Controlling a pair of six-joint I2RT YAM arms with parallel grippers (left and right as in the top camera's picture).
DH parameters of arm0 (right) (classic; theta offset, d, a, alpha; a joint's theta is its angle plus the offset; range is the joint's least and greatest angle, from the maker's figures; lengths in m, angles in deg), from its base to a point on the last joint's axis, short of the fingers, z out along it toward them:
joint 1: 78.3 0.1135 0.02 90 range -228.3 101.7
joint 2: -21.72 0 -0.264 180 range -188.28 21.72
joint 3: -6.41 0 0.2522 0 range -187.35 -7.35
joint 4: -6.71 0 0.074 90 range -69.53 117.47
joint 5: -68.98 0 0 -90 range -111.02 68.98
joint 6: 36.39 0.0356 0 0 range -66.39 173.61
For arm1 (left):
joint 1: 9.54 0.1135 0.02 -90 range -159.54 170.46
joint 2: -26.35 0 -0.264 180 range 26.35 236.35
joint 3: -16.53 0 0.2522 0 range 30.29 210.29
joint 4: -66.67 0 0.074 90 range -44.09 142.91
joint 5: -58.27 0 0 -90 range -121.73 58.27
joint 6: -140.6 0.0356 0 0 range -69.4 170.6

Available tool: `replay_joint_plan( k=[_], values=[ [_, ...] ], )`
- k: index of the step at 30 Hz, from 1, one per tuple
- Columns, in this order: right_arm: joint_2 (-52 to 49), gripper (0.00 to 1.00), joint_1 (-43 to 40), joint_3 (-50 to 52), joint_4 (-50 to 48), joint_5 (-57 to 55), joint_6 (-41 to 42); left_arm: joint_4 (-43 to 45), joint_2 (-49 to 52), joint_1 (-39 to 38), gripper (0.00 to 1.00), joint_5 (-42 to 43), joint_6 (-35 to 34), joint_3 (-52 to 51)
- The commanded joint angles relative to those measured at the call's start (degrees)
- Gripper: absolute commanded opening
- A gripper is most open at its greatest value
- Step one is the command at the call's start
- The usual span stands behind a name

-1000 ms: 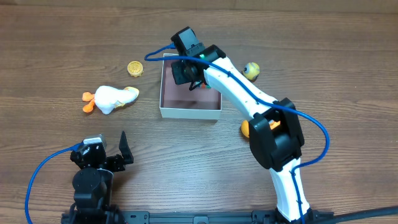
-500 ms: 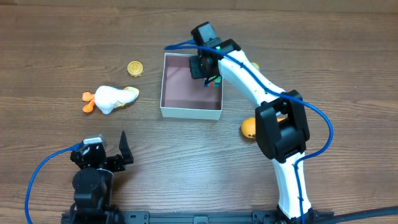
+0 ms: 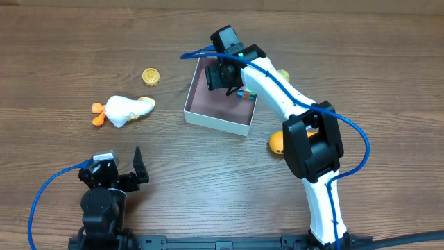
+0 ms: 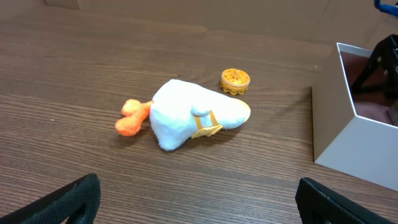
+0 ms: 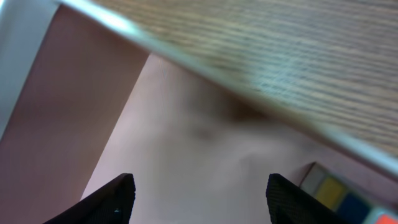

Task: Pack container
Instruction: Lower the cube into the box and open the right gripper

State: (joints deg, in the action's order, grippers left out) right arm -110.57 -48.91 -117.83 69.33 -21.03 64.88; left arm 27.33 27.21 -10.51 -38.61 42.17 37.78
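Observation:
The container [image 3: 214, 119], a white-walled square box with a mauve floor [image 5: 205, 137], sits skewed at the table's middle back. In the left wrist view its near corner [image 4: 348, 137] shows at the right. My right gripper [image 3: 223, 76] hangs inside its far part, open [image 5: 199, 186], with only the bare floor between the fingers. A small multicoloured cube [image 3: 243, 93] lies in the container's right corner, free of the fingers [image 5: 348, 198]. My left gripper [image 3: 139, 168] rests open near the front left, empty [image 4: 199, 186].
A white plush duck with orange feet [image 3: 125, 110] [image 4: 193, 115] lies left of the container. A yellow round token [image 3: 150, 76] [image 4: 235, 79] sits behind it. A yellow toy [image 3: 281, 75] peeks from behind the right arm. An orange object [image 3: 277, 144] lies by that arm's elbow.
My right gripper has opened and the cube now lies loose in the container. The container has turned and slid a little to the right. The left arm has not moved.

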Motion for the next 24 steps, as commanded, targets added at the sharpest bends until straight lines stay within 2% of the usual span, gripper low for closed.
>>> replay_joint_plan(
  k=[1,17,24],
  values=[
    [0.3,0.70,1.2,-3.2,0.8,0.2,-2.1,0.1,-0.6,0.6,1.00,0.5,1.1,-0.2],
    [0.3,0.70,9.0,-4.1,4.2,0.2,-2.8,0.1,-0.6,0.6,1.00,0.5,1.1,-0.2],
    [0.3,0.70,9.8,-4.1,6.0,0.2,-2.7,0.1,-0.6,0.6,1.00,0.5,1.1,-0.2]
  ],
)
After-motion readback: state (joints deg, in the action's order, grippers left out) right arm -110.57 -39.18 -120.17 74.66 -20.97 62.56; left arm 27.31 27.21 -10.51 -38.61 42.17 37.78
